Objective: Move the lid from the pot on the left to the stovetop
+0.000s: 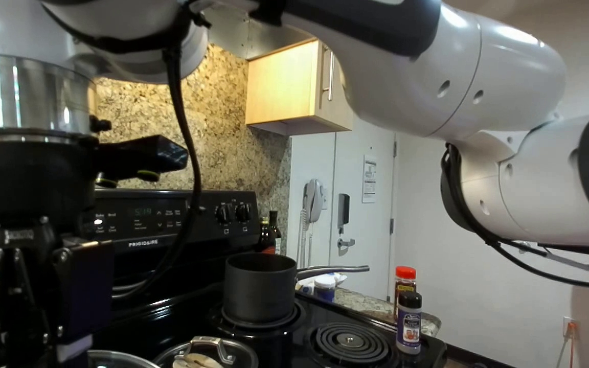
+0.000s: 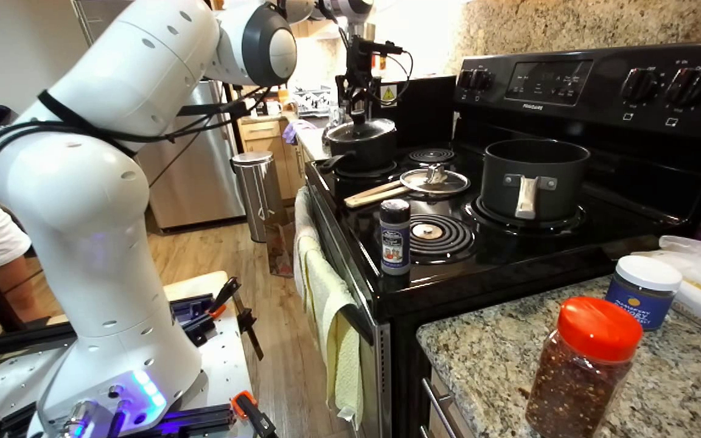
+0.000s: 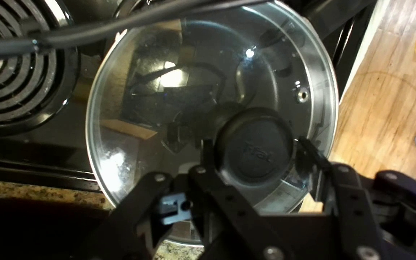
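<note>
Black stovetop (image 2: 509, 248): two pots (image 2: 362, 152) (image 2: 560, 185), two lids (image 3: 190, 108) (image 2: 448, 181), one claw (image 3: 255, 147) overhead.

On or over the stovetop (image 2: 484, 258), I count two pots (image 2: 370, 153), two lids (image 3: 193, 108), two bare coil burners (image 2: 448, 243) and one black-capped bottle (image 2: 395, 243); at its back, four knobs (image 2: 688, 88) on one panel (image 2: 606, 115); beside it, two capped jars (image 2: 582, 380).

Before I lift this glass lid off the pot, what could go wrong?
The open fingers flank the knob of the glass lid, so a lopsided grip might slip. Another lid lies on the stovetop; setting this one down could knock them together. The cable crossing the wrist view might snag.
</note>
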`<state>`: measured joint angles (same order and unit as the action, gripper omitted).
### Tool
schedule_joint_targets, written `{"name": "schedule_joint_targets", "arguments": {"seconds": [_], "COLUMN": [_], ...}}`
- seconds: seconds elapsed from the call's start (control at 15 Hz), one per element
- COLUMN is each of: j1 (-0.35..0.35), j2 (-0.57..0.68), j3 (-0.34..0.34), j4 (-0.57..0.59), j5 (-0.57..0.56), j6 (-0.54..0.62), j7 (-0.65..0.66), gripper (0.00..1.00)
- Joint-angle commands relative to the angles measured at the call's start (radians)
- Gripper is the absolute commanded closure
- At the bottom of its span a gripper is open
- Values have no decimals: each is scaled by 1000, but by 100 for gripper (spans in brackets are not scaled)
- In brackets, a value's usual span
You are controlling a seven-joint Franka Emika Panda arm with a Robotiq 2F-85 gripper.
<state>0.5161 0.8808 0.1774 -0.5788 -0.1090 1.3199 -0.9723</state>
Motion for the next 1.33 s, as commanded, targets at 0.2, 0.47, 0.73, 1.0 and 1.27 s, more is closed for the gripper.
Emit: {"name": "schedule_joint_targets", "arguments": {"seconds": [0.2, 0.47, 0.73, 1.0, 1.27], "j1": [4, 8, 13, 11, 13], "j2": [96, 130, 151, 166, 177], "j3": [-3, -20, -35, -37, -38], "j4": [151, 195, 223, 243, 261], "j5": [0, -2, -7, 2, 8], "j6": [-53, -33, -16, -10, -2], "j7": [-23, -16, -10, -9, -1], "gripper": [66, 66, 1, 0, 33]}}
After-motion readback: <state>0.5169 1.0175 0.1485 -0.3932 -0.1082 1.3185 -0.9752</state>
